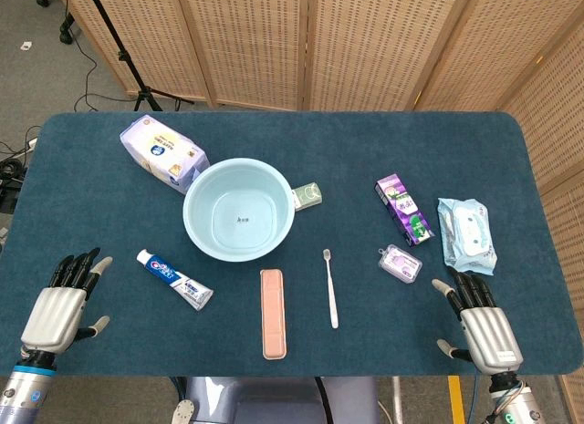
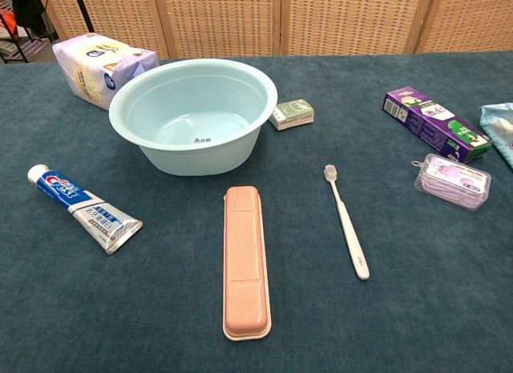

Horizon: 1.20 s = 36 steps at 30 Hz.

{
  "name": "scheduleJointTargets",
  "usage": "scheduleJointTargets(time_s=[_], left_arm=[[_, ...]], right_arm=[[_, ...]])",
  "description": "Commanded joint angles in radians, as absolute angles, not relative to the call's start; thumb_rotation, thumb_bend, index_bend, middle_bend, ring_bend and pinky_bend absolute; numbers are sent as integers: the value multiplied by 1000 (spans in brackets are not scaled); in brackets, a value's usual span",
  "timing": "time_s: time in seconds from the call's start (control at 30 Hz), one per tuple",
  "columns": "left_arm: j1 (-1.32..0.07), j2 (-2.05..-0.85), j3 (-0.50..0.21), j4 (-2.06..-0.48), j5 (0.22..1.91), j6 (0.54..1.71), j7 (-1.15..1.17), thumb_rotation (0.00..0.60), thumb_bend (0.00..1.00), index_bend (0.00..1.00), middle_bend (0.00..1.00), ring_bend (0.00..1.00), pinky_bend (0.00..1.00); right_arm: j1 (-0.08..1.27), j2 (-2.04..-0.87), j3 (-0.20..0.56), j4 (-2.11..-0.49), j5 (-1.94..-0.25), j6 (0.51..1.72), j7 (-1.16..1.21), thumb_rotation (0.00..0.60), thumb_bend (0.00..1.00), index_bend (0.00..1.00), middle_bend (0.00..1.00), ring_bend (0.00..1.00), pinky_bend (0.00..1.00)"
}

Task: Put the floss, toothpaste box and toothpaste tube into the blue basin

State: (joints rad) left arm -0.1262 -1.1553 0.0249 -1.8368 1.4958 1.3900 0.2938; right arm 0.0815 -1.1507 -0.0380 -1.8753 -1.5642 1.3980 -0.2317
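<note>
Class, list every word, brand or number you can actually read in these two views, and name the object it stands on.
"Crest": on the toothpaste tube.
Toothpaste box: purple, print too small to read.
Floss: label unreadable.
Blue basin: small dark mark inside the bottom, too small to read.
Tissue pack, small green box, wet wipes: print blurred.

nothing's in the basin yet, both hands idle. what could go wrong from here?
1. The floss case lies close beside the purple toothpaste box; the right hand reaching for one may knock the other.
2. The toothpaste tube lies flat on the cloth, so the left hand may struggle to get fingers under it.
3. The blue basin looks light, with a small green box at its rim; a careless drop could shove either.
</note>
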Motion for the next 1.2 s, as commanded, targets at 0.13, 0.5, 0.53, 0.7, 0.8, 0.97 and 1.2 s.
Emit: scheduleJointTargets(time_s=[0.13, 0.5, 0.53, 0.7, 0.8, 0.97, 1.2], left_arm=[[-127, -1153, 23, -1837, 1491, 1389, 289, 600, 187, 97, 0, 45, 35], [-126, -1143, 20, -1841, 1497, 1396, 284, 600, 187, 38, 0, 23, 23], [-127, -1143, 20, -1840, 1496, 1396, 283, 600, 187, 10, 0, 10, 11], [-127, -1136, 17, -1843, 1498, 1399, 285, 600, 184, 0, 0, 0, 0], [-128, -1132, 16, -1845, 1492, 1397, 286, 600, 183, 0, 0, 0, 0], [-127, -1130, 15, -1846, 1495, 1400, 283, 600, 183, 0, 0, 0, 0], [-129, -1123, 15, -1853, 1487, 1392, 281, 600, 183, 0, 0, 0, 0]], right_arm=[[83, -1154, -40, -1872, -1563, 1391, -238, 600, 131, 166, 0, 0, 0], [78, -1143, -44, -1882, -1578, 1400, -234, 600, 131, 166, 0, 0, 0], [79, -1141, -45, -1882, -1577, 1398, -235, 600, 131, 165, 0, 0, 0], [85, -1130, -52, -1881, -1587, 1385, -239, 600, 131, 130, 0, 0, 0], [86, -1129, -53, -1879, -1587, 1380, -236, 600, 131, 119, 0, 0, 0], [86, -1130, -53, -1879, -1588, 1381, -236, 600, 131, 110, 0, 0, 0], [90, -1139, -53, -1878, -1580, 1368, -248, 600, 131, 110, 0, 0, 0]])
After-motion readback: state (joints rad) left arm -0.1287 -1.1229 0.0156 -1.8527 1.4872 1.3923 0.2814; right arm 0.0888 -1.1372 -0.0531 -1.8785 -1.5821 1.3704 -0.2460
